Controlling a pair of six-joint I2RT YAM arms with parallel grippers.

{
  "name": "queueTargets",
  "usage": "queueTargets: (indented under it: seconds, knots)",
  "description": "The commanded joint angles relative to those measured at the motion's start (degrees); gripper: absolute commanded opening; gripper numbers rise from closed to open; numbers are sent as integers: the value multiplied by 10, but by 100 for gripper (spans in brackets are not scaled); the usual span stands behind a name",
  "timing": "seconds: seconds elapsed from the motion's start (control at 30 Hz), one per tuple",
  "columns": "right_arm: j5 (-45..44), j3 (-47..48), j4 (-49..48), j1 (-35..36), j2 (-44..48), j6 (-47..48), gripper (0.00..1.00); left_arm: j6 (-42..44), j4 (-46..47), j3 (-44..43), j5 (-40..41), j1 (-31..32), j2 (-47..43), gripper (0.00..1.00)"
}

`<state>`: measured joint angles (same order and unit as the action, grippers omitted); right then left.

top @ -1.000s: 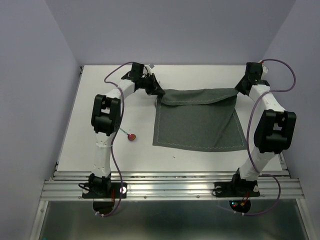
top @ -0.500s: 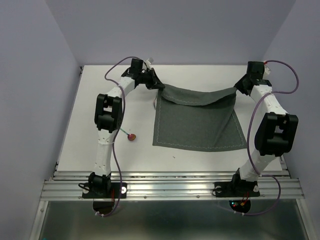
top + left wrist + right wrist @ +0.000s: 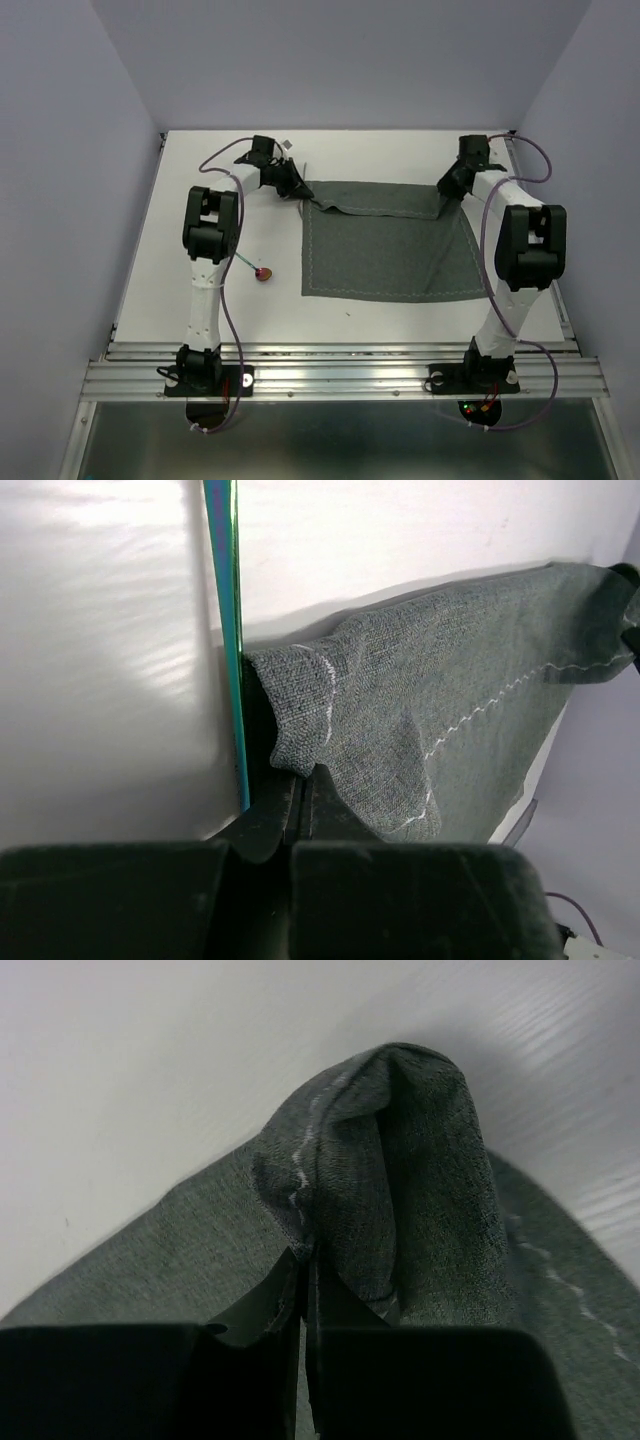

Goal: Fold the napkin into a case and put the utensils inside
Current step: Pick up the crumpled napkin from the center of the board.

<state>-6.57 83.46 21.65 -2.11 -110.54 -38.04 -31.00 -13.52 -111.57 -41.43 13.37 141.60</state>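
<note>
The napkin (image 3: pixel 390 250) is held by both of your grippers. Your left gripper (image 3: pixel 300 190) has its jaws closed on the far left corner, with the cloth bunched into a small fold in the pinch. Your right gripper (image 3: pixel 446 188) is clamped the same way on the far right corner, where the stitched seam runs into the grip. Between the two grips the far edge appears folded over towards you as a narrow strip. The rest of the napkin lies flat on the table (image 3: pixel 200 200). A thin teal-green stick (image 3: pixel 226 630) lies on the table just left of your left gripper, beside the pinched corner. The spoon (image 3: pixel 260 272), with its red bowl and teal handle, lies well apart from the napkin, off its near left corner.
</note>
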Motion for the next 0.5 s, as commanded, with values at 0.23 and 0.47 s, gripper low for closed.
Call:
queueTargets:
  seconds: [0.23, 0.47]
  knots:
    - [11, -44, -77, 55, -4, -59, 1, 59, -29, 94, 74, -109, -127, 0]
    - [-20, -35, -77, 48, 18, -46, 1, 72, -46, 58, 50, -101, -108, 0]
